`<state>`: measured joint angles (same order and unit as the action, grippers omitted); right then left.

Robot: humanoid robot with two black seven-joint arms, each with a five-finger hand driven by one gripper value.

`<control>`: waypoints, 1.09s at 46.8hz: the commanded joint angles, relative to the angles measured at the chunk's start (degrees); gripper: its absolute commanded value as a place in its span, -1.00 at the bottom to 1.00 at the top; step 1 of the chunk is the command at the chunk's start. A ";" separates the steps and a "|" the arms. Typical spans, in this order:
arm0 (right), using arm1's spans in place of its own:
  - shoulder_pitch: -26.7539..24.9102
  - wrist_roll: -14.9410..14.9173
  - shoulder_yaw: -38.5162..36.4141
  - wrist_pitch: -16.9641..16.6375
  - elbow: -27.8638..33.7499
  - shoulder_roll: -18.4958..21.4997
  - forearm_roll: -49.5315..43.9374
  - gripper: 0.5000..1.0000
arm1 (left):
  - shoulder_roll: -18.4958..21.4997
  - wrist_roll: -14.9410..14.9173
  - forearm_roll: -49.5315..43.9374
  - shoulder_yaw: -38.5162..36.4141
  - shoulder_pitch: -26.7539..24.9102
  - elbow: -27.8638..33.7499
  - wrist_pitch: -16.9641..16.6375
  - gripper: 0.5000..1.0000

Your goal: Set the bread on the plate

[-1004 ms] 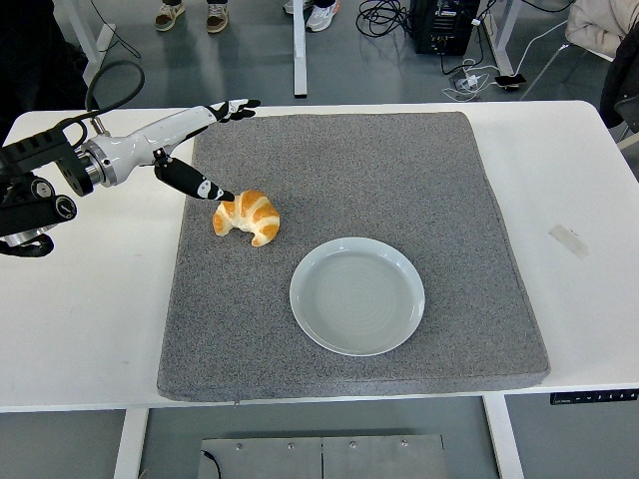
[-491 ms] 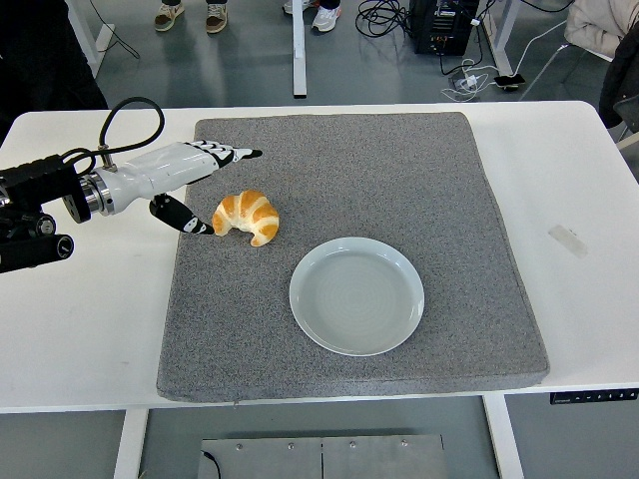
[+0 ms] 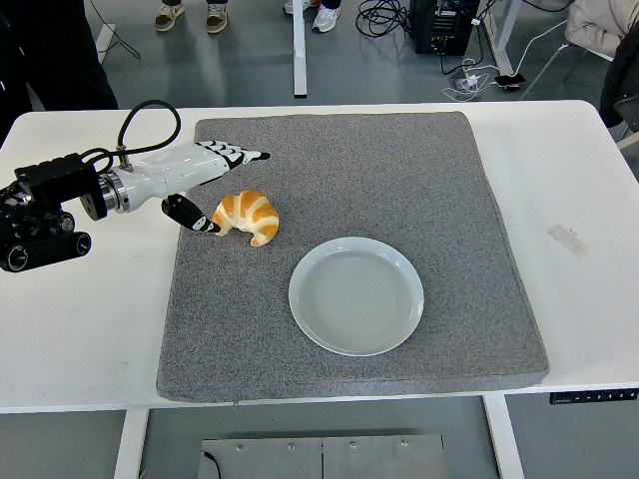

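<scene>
A golden croissant (image 3: 247, 216) lies on the grey mat (image 3: 399, 180), left of centre. An empty pale plate (image 3: 356, 295) sits on the mat to the croissant's lower right. My left hand (image 3: 215, 185) reaches in from the left, open, just left of the croissant. Its fingers (image 3: 240, 156) stretch out above and behind the croissant. Its thumb (image 3: 192, 216) points down at the croissant's left end and holds nothing. The right arm is out of view.
The mat covers most of the white table (image 3: 80, 319). A strip of tape (image 3: 568, 240) lies on the table at the right. Legs of people and cables show on the floor beyond the table's far edge.
My left hand has come down toward the croissant's left side. The thumb has dropped from the croissant's top to beside its left end. The croissant has barely moved.
</scene>
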<state>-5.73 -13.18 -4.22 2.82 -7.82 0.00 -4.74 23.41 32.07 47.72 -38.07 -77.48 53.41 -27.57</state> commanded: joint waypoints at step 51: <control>0.02 0.00 0.00 0.08 0.00 0.00 -0.01 1.00 | -8.11 0.18 -0.17 0.54 6.11 -10.34 -4.51 0.91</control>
<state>-5.72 -13.18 -4.22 2.81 -7.82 0.00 -4.74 15.67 32.29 47.65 -37.54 -71.50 43.62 -32.13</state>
